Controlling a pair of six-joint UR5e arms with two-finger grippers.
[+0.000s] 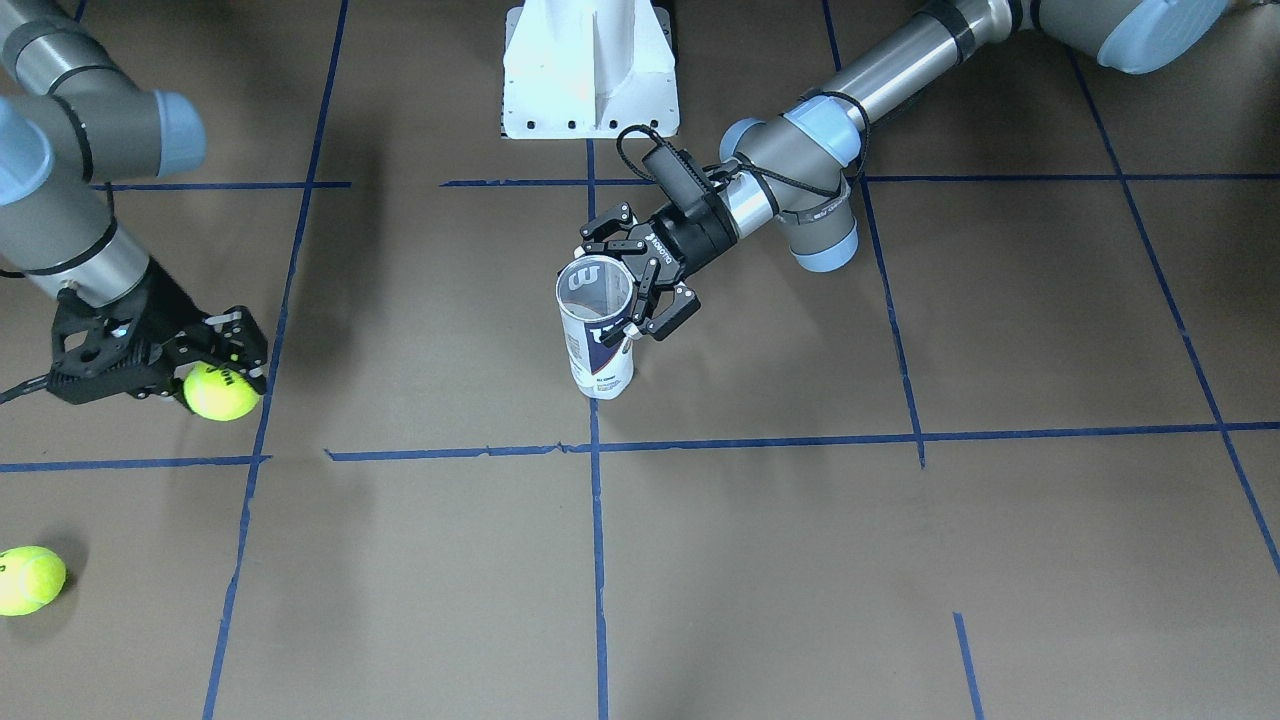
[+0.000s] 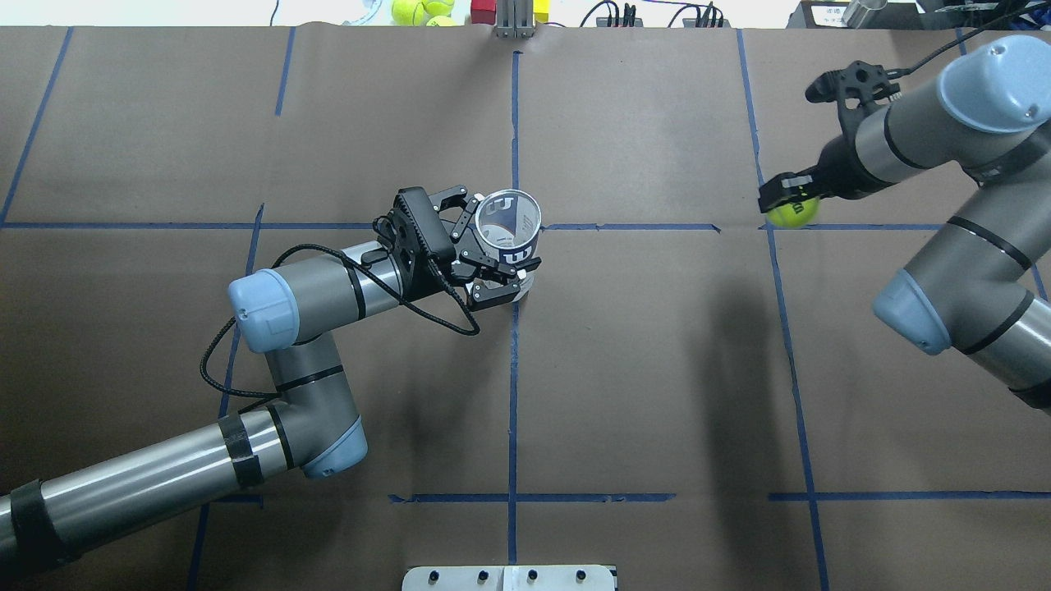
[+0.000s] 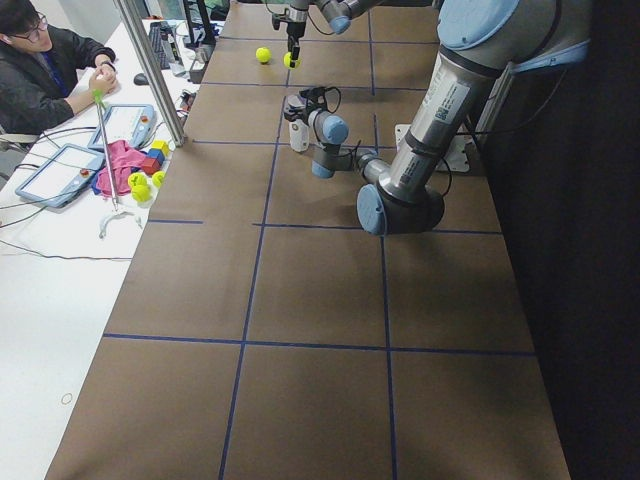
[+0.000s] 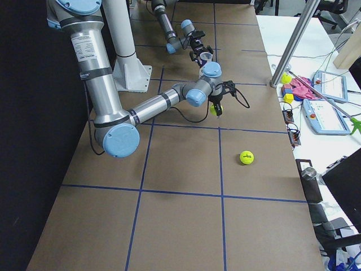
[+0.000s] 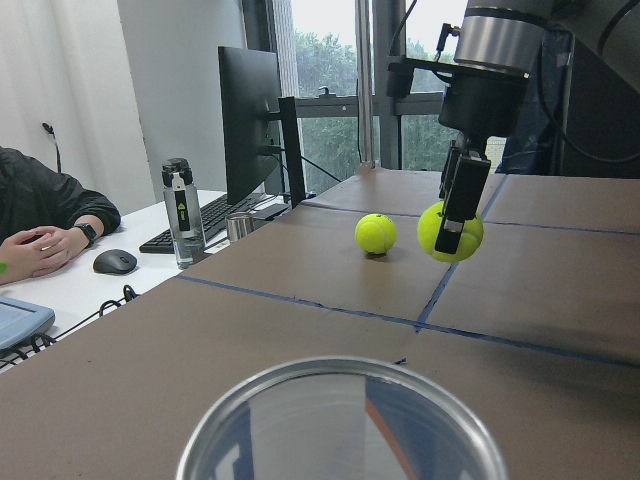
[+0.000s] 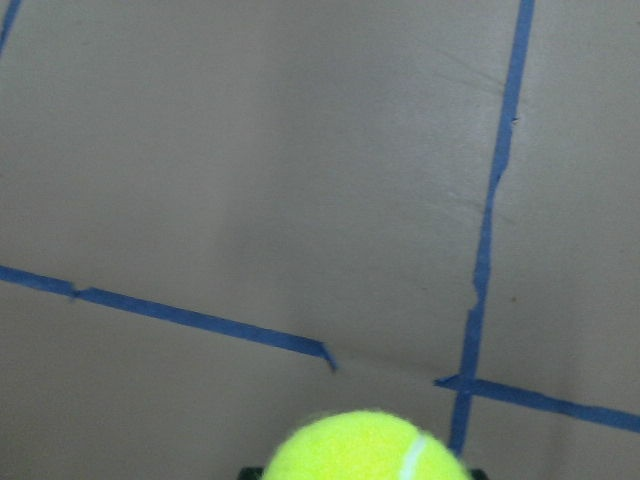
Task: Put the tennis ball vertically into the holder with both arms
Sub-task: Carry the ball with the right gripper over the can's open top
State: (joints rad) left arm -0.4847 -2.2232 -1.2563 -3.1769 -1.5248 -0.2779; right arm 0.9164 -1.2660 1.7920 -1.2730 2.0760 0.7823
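- Done so far, as I judge it: the holder (image 1: 597, 335) stands upright, mouth open, at mid-table, and a ball (image 1: 222, 392) is picked up.
- Left to do: carry that ball over the mouth and drop it in. The two are well apart. A second ball (image 1: 28, 580) lies loose on the table.
- Left gripper (image 1: 640, 270): spread wide around the holder's upper wall and apparently clamping it.
- Right gripper (image 1: 220, 372): pinching the ball from above. It is clear of the table.
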